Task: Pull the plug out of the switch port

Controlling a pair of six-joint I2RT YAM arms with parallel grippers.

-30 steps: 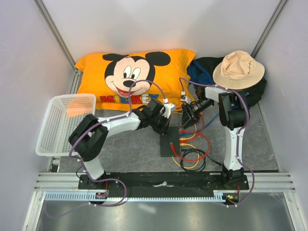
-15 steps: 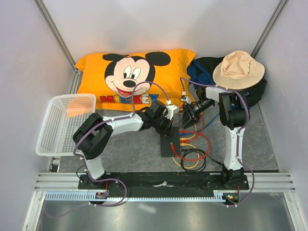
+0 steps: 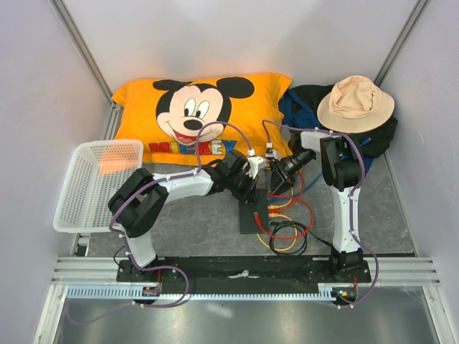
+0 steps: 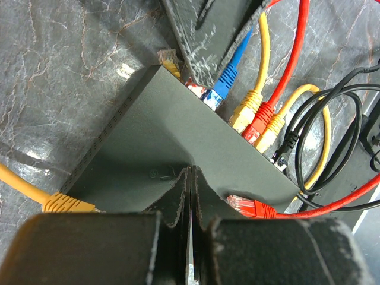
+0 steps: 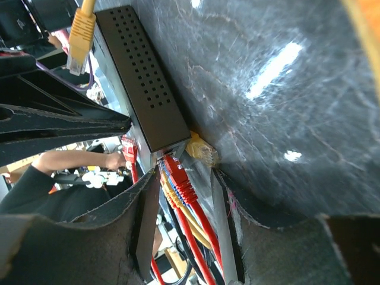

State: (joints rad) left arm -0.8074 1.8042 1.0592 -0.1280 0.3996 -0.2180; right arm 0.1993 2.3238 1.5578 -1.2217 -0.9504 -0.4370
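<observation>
Several plugs (image 4: 252,119) were seated along the right edge of the switch (image 3: 252,211), mid-table, so extraction was pending: the left gripper (image 4: 190,196), fully shut and empty, bore on the switch top, and the right gripper (image 5: 184,178), half open, straddled a red plug (image 5: 177,172) without clamping it.

Overhead, the left gripper hides part of the far end of the flat matte-black switch box (image 3: 247,222); whether the right gripper's fingers touch the red plastic plug (image 5: 180,178) between them is unclear.
</observation>
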